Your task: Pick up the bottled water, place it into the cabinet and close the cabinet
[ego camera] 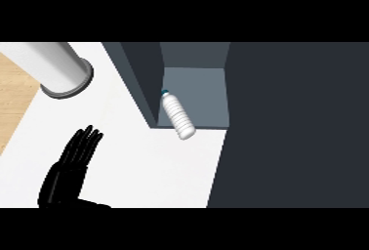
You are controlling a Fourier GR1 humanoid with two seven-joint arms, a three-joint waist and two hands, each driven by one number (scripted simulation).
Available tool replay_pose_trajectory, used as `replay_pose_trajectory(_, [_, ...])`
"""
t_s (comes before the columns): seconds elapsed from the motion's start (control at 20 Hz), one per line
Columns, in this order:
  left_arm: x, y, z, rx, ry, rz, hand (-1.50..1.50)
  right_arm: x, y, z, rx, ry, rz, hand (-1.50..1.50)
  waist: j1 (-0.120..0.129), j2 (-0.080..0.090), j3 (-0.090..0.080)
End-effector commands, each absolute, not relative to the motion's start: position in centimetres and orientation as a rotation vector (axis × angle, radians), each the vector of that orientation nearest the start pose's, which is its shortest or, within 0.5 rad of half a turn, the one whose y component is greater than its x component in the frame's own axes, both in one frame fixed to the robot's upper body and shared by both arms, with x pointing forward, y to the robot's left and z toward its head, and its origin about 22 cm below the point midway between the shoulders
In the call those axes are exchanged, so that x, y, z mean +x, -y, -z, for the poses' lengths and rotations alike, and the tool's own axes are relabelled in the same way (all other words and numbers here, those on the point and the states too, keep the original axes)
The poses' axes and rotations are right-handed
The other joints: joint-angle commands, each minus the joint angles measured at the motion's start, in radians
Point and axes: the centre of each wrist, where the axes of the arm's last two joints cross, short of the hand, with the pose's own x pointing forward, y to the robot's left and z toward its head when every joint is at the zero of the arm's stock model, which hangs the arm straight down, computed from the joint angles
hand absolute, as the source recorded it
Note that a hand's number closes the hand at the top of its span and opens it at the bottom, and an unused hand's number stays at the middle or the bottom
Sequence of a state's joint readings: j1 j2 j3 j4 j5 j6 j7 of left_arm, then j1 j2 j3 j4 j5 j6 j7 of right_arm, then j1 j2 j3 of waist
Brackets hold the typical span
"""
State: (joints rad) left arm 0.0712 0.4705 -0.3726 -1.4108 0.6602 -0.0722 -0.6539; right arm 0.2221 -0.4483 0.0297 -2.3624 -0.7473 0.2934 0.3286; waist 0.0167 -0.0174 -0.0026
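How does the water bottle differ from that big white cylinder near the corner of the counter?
The bottle is slim and ribbed; the cylinder is far wider and smooth. The bottle lies on its side in the cabinet, base poking out; the cylinder seems to stand upright on the counter. The bottle has a teal cap; the cylinder a grey ring at its foot. Both are whitish and round.

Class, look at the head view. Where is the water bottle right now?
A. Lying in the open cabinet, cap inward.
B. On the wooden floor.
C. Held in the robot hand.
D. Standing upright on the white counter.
A: the water bottle lies in the cabinet with its cap inward, while the left robot hand is open, apart from it and holding nothing.
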Motion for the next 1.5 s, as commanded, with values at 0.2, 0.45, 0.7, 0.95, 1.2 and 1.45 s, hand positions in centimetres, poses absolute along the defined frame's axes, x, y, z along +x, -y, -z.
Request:
replay_pose_trajectory(0.2, [17.7,-32.2,0.9,-0.327,1.850,0.019,-1.50,11.9,21.4,-20.1,0.659,1.812,-0.582,1.50,0.007,-0.004,-0.002])
replay_pose_trajectory(0.45, [17.0,-33.2,-0.3,-0.333,1.852,0.033,-1.50,13.3,17.9,-19.6,0.765,1.754,-0.665,1.50,0.005,-0.003,-0.004])
replay_pose_trajectory(0.7, [16.3,-33.8,-1.3,-0.347,1.864,0.047,-1.50,15.4,13.8,-20.1,0.791,1.755,-0.664,1.50,0.018,-0.003,-0.005])
replay_pose_trajectory(0.95, [15.9,-35.8,-3.3,-0.351,1.850,0.047,-1.50,14.4,7.6,-20.1,0.794,1.725,-0.652,1.50,0.006,-0.002,-0.003])
replay_pose_trajectory(1.2, [16.3,-34.9,-5.1,-0.349,1.885,0.070,-1.50,16.5,1.6,-20.8,0.759,1.701,-0.584,1.50,0.022,0.011,0.000])
replay_pose_trajectory(1.45, [15.4,-34.5,-5.8,-0.367,1.885,0.053,-1.50,19.8,-0.6,-22.5,0.754,1.656,-0.417,1.50,0.042,0.018,0.001])
